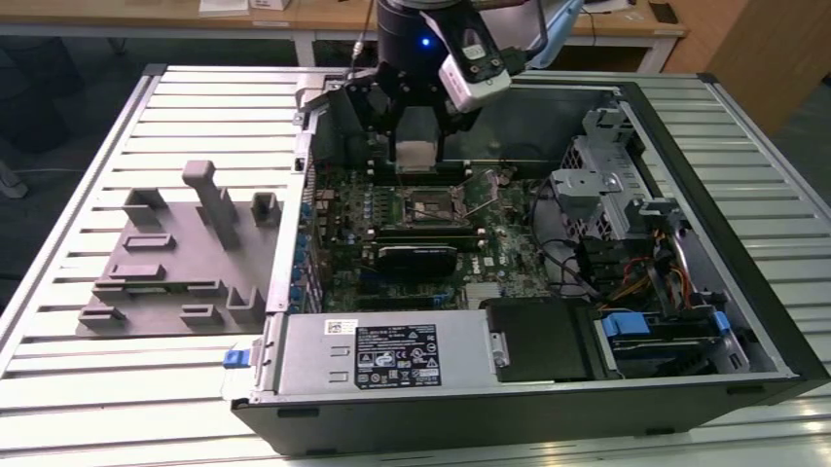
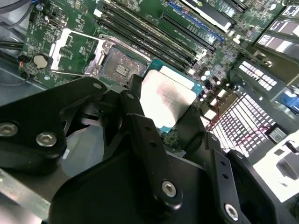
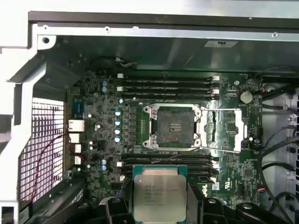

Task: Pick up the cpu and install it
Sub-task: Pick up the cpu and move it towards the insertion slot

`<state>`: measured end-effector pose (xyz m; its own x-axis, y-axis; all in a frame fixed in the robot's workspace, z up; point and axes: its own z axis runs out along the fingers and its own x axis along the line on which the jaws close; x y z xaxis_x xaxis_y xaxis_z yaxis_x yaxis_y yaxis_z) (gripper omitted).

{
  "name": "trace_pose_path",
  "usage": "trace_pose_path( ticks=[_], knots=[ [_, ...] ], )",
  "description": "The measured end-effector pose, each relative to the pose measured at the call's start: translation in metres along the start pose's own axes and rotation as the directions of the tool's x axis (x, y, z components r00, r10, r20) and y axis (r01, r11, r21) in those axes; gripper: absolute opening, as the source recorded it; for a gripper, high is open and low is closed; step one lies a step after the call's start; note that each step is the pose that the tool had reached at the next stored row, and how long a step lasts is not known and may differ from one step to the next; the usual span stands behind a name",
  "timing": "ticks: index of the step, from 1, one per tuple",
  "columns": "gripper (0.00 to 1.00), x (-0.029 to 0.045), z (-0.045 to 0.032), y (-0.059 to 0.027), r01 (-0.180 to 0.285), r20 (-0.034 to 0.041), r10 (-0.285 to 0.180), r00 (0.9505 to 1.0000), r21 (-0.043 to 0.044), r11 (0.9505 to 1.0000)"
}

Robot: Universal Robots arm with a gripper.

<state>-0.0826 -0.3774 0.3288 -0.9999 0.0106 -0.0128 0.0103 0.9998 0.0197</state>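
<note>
Now your end effector (image 1: 415, 158) is closed on the cpu (image 3: 160, 198), gripping it by two opposite edges. It holds the chip flat in the air above the motherboard (image 3: 98, 140), inside the open computer case (image 1: 389, 428). In the first wrist view the cpu hangs just beside the socket (image 3: 175, 127), not over it. The socket is open, with its metal load plate (image 3: 224, 130) folded away to one side.

I judge the cpu to be light and stiff, but fragile. It is a thin green board with a dull silvery metal lid on top, square and flat. The lid looks smooth, so it may slip if the grip is weak. The edges of the board, where it is gripped now, seem the right place to hold it; the underside should better not be touched.

The socket has a dark frame with a fine field of contacts inside, which I think bend easily. The case lies on a table (image 1: 78, 389) of pale metal slats.
</note>
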Motion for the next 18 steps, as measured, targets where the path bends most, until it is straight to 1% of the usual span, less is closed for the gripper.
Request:
trace_pose_path(
  ticks=[5, 10, 18],
  knots=[
    [0.54, -0.0063, 0.0081, 0.0015, 0.000, -0.0057, 0.000, 1.0000, 0.0009, 1.0000],
    [0.54, -0.0138, 0.0147, 0.0039, 0.000, -0.0090, 0.000, 1.0000, 0.0015, 1.0000],
    [0.54, -0.0219, 0.0286, 0.0058, 0.000, -0.0151, 0.000, 0.9999, 0.0028, 1.0000]
  ],
)
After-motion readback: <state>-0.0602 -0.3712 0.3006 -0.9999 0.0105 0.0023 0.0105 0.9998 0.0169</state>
